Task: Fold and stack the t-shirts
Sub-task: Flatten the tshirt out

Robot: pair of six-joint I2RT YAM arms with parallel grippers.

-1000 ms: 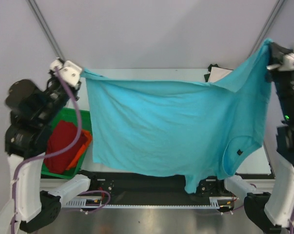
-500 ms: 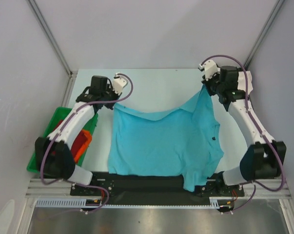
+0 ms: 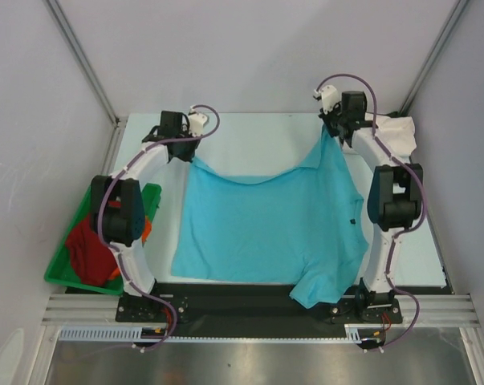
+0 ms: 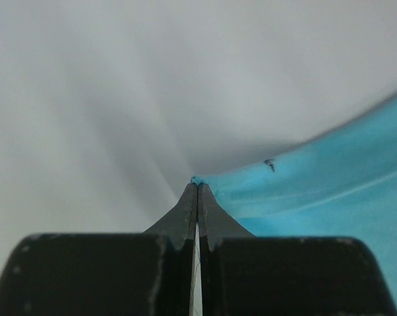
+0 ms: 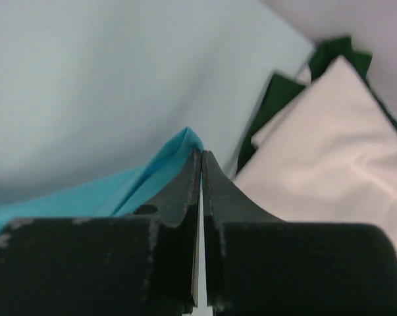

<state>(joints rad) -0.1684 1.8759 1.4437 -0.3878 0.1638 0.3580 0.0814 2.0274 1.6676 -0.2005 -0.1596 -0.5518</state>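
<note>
The turquoise t-shirt (image 3: 266, 228) lies spread over the middle of the table, its near edge hanging over the front rail. My left gripper (image 3: 189, 152) is shut on its far left corner (image 4: 251, 191). My right gripper (image 3: 328, 132) is shut on its far right corner (image 5: 165, 164). A small dark chest mark (image 3: 351, 222) shows near the shirt's right side. A cream-white shirt (image 3: 392, 135) lies folded at the far right, also in the right wrist view (image 5: 323, 138). Dark red (image 3: 87, 249) and orange (image 3: 146, 228) shirts lie in the bin.
A green plastic bin (image 3: 65, 277) stands at the left edge of the table. Something dark green (image 5: 277, 99) lies under the cream-white shirt. Grey walls with metal posts close in the back and sides.
Both arms have stretched out to the far side of the table and lowered, carrying the shirt from hanging in the air down onto the table.
</note>
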